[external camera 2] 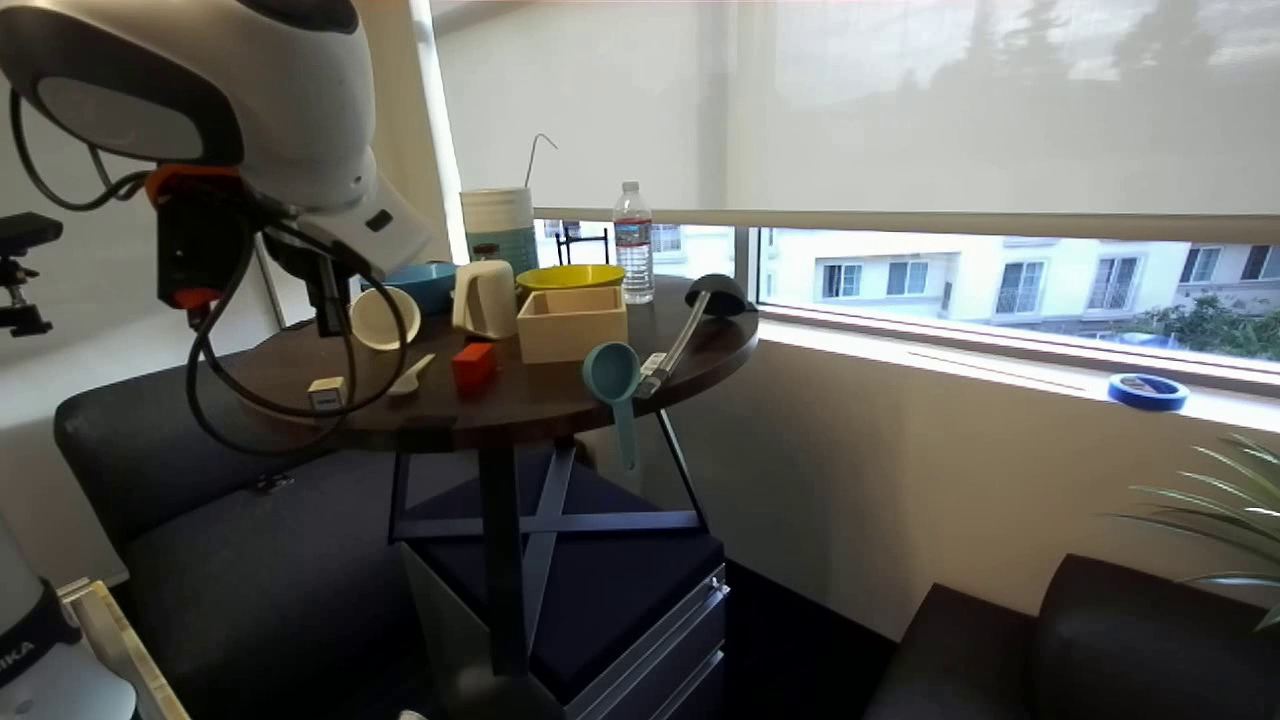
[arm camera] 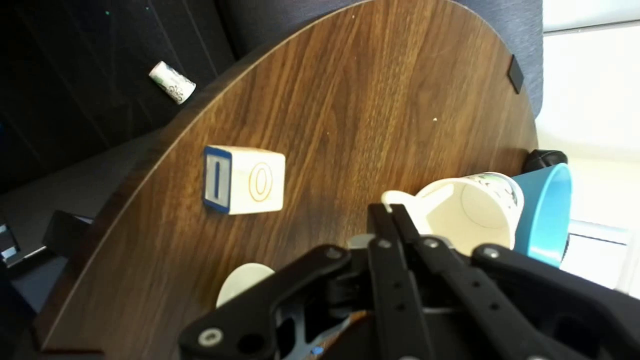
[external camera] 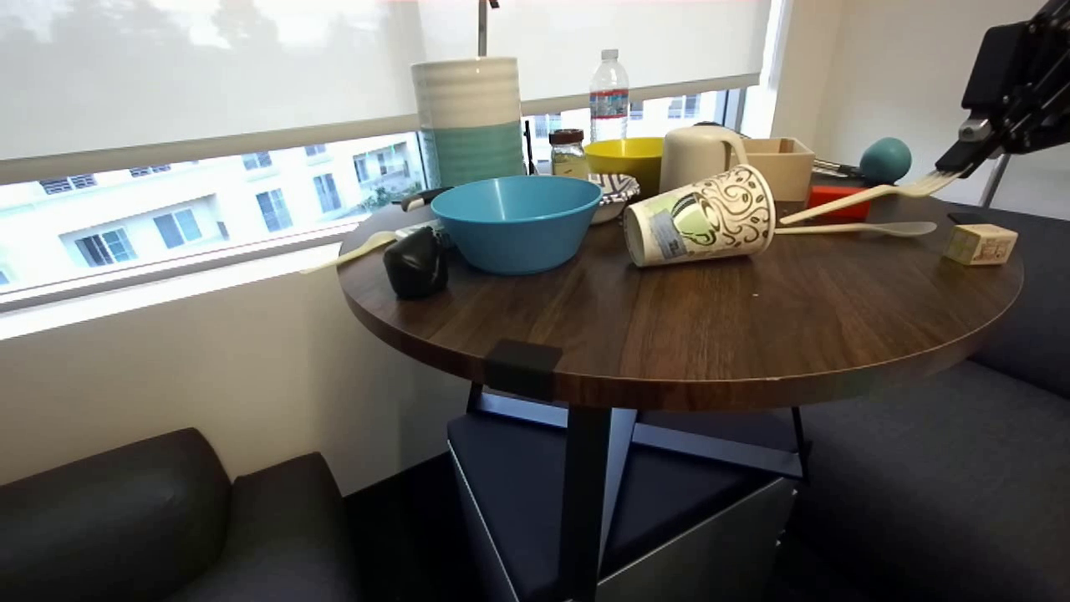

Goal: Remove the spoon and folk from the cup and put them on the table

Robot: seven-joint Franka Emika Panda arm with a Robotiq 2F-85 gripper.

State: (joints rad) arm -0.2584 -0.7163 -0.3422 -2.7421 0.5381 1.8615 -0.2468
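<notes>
The cream patterned cup lies on its side on the dark brown table. Its open mouth shows in an exterior view and in the wrist view. My gripper is shut on the tine end of the pale fork, whose handle slants down to the cup's mouth. I cannot tell whether the handle tip is inside. The spoon lies on the table with its handle end at the cup's mouth. In the wrist view the fingertips hide most of the fork; the spoon's head shows.
A blue bowl stands beyond the cup's base. A small block sits near the table edge. A red block, white mug and square box stand nearby. Another patterned cup lies off the table.
</notes>
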